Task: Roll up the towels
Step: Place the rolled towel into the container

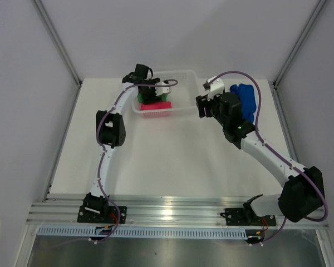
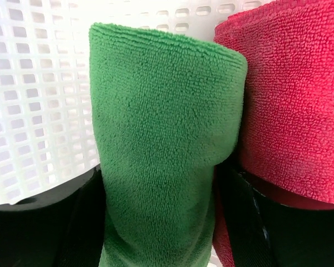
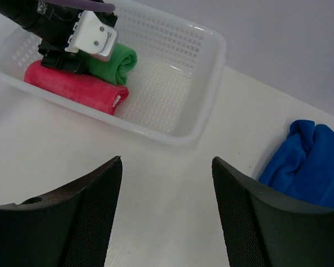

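Observation:
The green towel [image 2: 161, 139], rolled, lies in the white mesh basket [image 1: 185, 74] between the fingers of my left gripper [image 2: 161, 222]. The jaws stand apart around it; the right finger [image 2: 256, 222] sits just off the roll, against the pink towel [image 2: 295, 100]. That pink roll lies beside the green one at the basket's near wall [image 3: 72, 86]. The blue towel [image 1: 246, 100] lies crumpled on the table at the far right, also seen in the right wrist view [image 3: 309, 161]. My right gripper [image 3: 167, 167] hovers open over bare table, between basket and blue towel, with nothing in it.
The basket's right half [image 3: 172, 83] holds nothing. Its rim [image 3: 216, 61] stands between the two grippers. White walls with metal posts close off the table on the far, left and right sides.

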{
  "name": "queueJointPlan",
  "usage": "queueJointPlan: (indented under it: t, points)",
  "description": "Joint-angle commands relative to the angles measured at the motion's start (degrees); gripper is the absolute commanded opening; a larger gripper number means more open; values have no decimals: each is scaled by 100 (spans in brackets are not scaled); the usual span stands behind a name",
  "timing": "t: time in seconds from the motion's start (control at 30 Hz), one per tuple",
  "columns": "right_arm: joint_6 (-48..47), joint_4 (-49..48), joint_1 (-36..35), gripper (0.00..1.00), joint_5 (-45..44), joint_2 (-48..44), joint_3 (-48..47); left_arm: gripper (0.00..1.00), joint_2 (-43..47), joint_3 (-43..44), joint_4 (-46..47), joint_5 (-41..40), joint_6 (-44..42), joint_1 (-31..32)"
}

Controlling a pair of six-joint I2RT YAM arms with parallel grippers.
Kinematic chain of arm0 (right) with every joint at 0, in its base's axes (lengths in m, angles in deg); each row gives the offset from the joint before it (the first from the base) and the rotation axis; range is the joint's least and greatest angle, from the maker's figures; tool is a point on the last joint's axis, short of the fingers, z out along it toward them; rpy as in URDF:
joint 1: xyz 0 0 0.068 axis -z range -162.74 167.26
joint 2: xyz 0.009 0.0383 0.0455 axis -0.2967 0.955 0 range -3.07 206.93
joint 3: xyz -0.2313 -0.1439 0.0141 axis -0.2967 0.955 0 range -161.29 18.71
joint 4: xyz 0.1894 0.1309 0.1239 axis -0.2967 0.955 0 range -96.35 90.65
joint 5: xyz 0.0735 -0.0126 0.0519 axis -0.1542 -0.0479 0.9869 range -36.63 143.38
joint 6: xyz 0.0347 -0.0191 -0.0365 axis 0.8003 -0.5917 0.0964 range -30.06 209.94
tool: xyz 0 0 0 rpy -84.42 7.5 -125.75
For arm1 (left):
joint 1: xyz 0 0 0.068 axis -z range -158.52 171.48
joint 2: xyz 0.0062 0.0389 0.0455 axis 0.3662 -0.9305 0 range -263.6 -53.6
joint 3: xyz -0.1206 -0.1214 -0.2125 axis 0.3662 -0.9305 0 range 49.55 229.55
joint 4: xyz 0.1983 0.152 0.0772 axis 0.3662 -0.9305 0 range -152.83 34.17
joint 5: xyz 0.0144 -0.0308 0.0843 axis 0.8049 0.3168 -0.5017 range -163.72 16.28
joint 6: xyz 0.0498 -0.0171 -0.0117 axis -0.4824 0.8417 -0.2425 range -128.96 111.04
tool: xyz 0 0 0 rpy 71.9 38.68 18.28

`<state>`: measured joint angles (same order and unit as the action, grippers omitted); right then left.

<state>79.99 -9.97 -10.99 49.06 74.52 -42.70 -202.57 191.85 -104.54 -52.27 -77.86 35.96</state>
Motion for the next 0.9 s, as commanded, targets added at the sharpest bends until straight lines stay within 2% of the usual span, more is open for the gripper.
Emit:
queueJointPlan:
  t: [0.0,0.13,0.27,0.3,0.37,0.43,0.67,0.87]
  points:
    - [-121,10,39,69,-166,-191,-214,74,61,254,-95,307,96,-42]
    - [-129,19,39,69,-175,-235,-231,76,69,237,-51,298,79,-51]
    - [-147,72,39,69,-227,-340,-231,72,78,123,377,211,263,-59]
    - [-173,98,39,69,-245,-366,-223,66,70,88,554,167,290,-51]
    - [-217,107,39,69,-271,-428,-223,60,61,-79,1079,-9,334,-42]
    - [-252,116,39,69,-341,-533,-214,57,61,-123,1214,-10,290,-42]
    - [-270,265,39,69,-508,-771,-179,61,78,-80,820,157,-88,-33]
    - [-226,239,39,69,-553,-911,-91,56,96,96,195,96,105,-42]
